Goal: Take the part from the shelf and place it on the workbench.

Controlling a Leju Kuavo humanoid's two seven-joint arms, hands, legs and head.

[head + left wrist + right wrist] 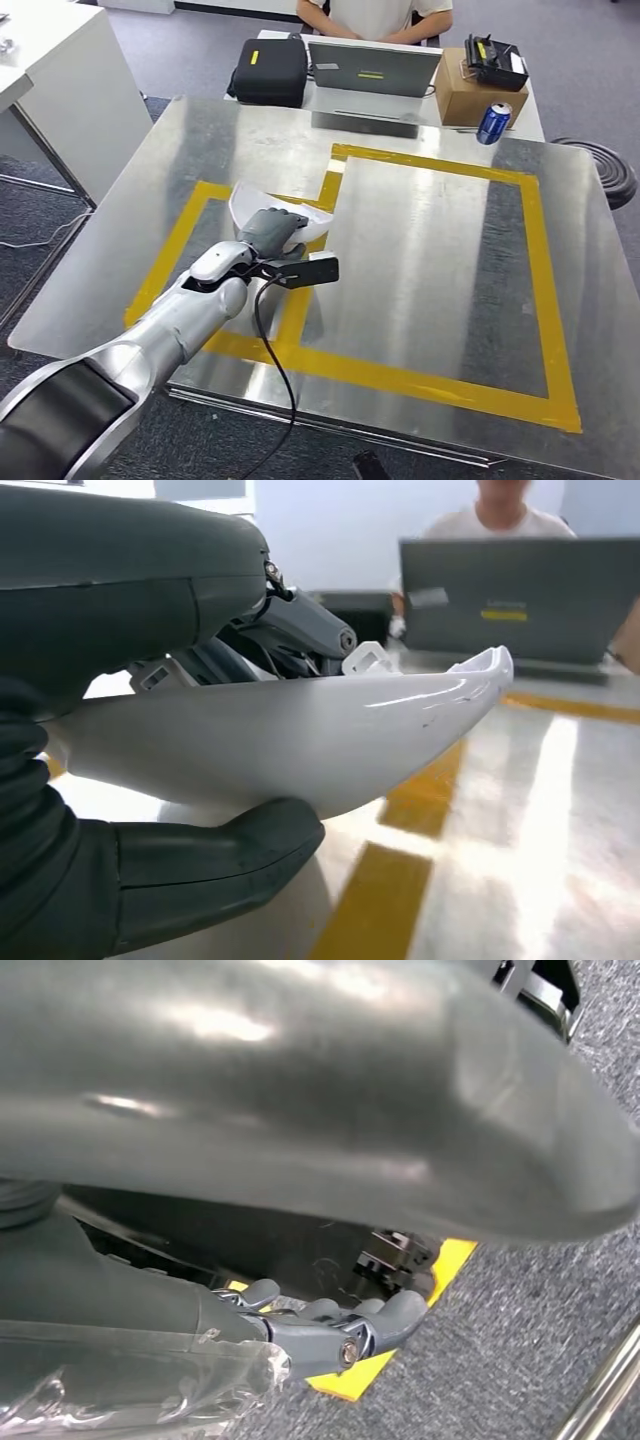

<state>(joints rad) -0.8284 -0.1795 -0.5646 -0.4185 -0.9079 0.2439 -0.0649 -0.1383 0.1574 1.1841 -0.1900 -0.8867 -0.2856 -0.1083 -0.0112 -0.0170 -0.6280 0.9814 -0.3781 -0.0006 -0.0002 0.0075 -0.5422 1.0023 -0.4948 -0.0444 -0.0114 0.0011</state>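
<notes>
Extending in from the lower left of the head view, the silver left arm (151,335) is reaching over the metal surface (423,260). Its left hand (272,232) is gripping the white part (260,208): in the left wrist view the thick thumb (219,865) is lying under the part's curved shell (302,740) while the darker fingers (302,630) are pressing on its upper side. The part is sitting low over the surface, just above the yellow tape (543,300) at the corner where the smaller taped outline is meeting the larger taped rectangle; whether it is touching the surface cannot be determined. A black cable (275,360) is hanging from the wrist.

In the right wrist view the right hand (332,1335) is hanging over grey carpet (528,1340), its fingers curling loosely and holding nothing; whether they are fully pressed together cannot be determined.

At the far edge, a person (377,15) is sitting behind a laptop (373,68). A black case (268,72) is lying to its left, and a cardboard box (472,95) and a blue can (494,122) are standing to its right.
</notes>
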